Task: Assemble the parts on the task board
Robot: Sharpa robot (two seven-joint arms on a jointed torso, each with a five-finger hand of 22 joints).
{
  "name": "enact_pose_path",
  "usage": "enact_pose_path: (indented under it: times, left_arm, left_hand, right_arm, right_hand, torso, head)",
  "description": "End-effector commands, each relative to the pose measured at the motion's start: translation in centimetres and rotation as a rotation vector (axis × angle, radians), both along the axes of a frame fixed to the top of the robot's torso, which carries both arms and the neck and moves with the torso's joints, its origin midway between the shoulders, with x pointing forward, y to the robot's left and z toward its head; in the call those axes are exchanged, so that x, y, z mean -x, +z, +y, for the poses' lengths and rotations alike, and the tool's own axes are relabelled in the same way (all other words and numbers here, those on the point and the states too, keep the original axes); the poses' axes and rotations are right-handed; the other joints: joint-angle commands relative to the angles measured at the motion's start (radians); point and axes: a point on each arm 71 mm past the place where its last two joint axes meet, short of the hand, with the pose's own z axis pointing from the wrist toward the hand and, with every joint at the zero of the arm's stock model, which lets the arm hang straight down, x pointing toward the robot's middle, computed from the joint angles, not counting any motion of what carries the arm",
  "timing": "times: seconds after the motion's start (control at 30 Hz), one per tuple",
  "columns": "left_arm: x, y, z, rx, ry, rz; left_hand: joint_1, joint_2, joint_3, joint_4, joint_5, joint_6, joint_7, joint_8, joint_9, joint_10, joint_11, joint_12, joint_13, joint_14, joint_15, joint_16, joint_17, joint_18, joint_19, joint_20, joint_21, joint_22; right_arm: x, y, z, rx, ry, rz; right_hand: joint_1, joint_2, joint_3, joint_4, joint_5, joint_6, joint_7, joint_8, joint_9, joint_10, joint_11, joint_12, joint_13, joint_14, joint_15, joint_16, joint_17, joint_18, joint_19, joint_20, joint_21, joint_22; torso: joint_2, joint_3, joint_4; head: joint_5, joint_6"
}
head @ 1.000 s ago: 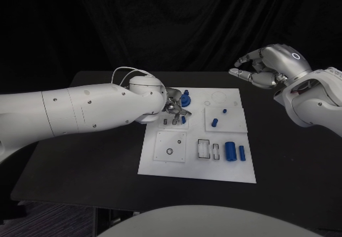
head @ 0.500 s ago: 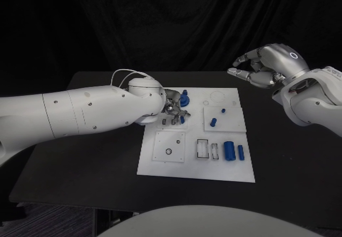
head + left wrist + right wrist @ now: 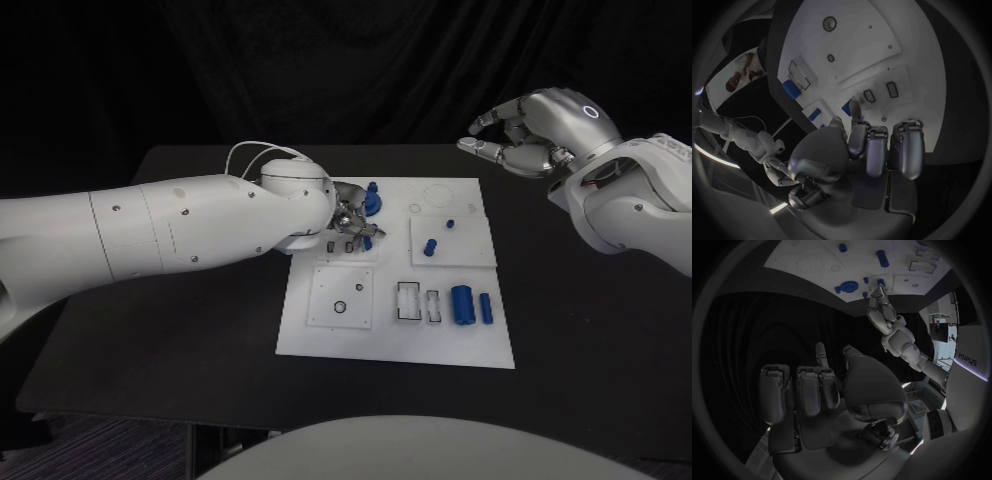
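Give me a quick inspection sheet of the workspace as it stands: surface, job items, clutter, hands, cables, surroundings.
Surface: black table, bare around the board.
Job's things: white task board in the middle of the table; large blue cylinder and a thinner blue cylinder lying in its near right section; two small blue parts on the raised plate beyond; a blue part standing at the far left corner.
Clutter: nothing seen.
Hands: left hand low over the board's far left area, fingertips at a small blue part; whether it grips it cannot be told. Right hand raised off the board, fingers curled, holding nothing.
Cables: thin white loop at the left wrist.
Surroundings: black curtain behind the table.
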Motion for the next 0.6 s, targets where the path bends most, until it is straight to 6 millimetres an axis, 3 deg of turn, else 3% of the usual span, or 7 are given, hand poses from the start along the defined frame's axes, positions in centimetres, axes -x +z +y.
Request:
enact_pose_path:
  times: [0.03,0.6]
  left_arm:
    - [0.10,-0.13,-0.29,0.000,-0.024,0.011]
    - [0.01,-0.35,-0.47,-0.004,-0.027,0.017]
  left_hand:
    - [0.011,-0.003,0.006,0.000,0.004,0.004,0.002,-0.005,0.002,0.178,-0.066,0.140,0.378,0.106,-0.004,0.003,0.263,-0.018,-0.002,-0.002,-0.006,0.071]
    - [0.024,-0.005,0.020,-0.010,0.009,0.009,0.003,-0.020,0.006,0.178,-0.066,0.140,0.378,0.106,-0.004,0.003,0.263,-0.017,-0.004,-0.001,-0.009,0.069]
  right_arm:
    - [0.00,-0.02,-0.03,-0.004,-0.005,-0.004]
    - [-0.06,-0.07,0.22,0.000,0.002,-0.001]
  right_hand:
    - [0.010,0.000,0.000,-0.004,0.005,0.005,-0.001,-0.004,-0.001,0.102,0.007,0.003,0.263,0.091,0.009,0.000,0.202,-0.003,0.085,0.007,-0.001,0.246]
    - [0.014,0.001,0.001,-0.005,0.007,0.007,-0.001,-0.004,-0.001,0.102,0.008,0.003,0.263,0.091,0.010,-0.001,0.199,-0.002,0.084,0.008,-0.003,0.245]
  torso:
    - [-0.001,0.0005,-0.0001]
    - [0.000,0.0004,0.0006]
  head:
    - [0.001,0.000]
    - [-0.001,0.000]
